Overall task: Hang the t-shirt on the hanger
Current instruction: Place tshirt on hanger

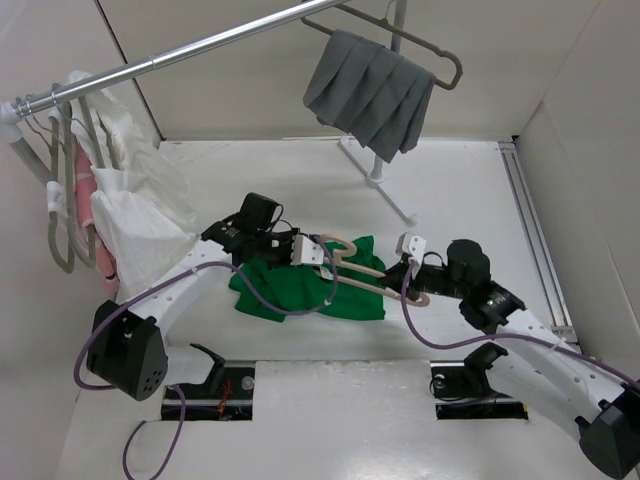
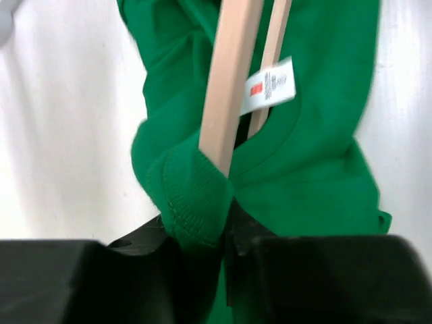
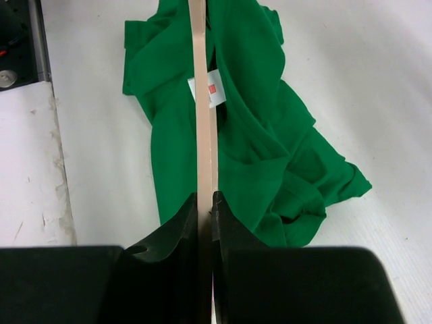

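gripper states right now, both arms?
Left gripper: closed, pinching the t-shirt at its collar.
Right gripper: closed on the hanger.

One green t-shirt (image 1: 350,300), one beige hanger (image 1: 375,270), one grey pleated cloth (image 1: 370,95), one grey hanger (image 1: 445,65) carrying it, one metal rail (image 1: 200,47).

White tabletop (image 1: 470,190) enclosed by plain white wall panels (image 1: 230,70), evenly lit. From an overhead metal rail (image 1: 190,50) hang a grey pleated cloth (image 1: 370,95) on a grey hanger (image 1: 457,70) and, at left, white garments (image 1: 135,215).
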Motion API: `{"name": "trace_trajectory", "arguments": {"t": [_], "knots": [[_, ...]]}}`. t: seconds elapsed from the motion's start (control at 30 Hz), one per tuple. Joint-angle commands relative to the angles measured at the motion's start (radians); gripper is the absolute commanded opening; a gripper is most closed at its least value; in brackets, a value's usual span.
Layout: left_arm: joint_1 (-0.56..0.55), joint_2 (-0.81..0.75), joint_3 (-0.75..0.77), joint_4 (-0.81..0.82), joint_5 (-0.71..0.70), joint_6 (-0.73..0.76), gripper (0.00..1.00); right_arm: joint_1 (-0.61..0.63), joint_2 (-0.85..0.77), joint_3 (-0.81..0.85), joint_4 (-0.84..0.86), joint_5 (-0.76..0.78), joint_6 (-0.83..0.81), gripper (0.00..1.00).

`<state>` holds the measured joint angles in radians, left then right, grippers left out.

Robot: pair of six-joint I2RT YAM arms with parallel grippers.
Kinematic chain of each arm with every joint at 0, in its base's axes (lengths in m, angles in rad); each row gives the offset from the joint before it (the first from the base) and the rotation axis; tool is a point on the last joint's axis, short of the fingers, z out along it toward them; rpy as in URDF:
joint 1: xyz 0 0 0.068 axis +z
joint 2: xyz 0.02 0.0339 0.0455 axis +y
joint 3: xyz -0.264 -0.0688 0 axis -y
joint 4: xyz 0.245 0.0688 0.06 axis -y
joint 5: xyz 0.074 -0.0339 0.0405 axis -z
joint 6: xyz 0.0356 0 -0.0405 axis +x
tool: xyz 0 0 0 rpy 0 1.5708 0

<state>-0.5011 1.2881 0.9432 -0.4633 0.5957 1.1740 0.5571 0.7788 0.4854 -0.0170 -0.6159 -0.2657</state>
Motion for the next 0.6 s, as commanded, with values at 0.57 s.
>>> {"name": "trace_trajectory", "arguments": {"t": [0.57], "knots": [[-0.091,-0.115,0.060,-0.075,0.139,-0.137,0.00,0.006,0.246,0.229,0.161,-0.058,-0.079,0.00]]}}
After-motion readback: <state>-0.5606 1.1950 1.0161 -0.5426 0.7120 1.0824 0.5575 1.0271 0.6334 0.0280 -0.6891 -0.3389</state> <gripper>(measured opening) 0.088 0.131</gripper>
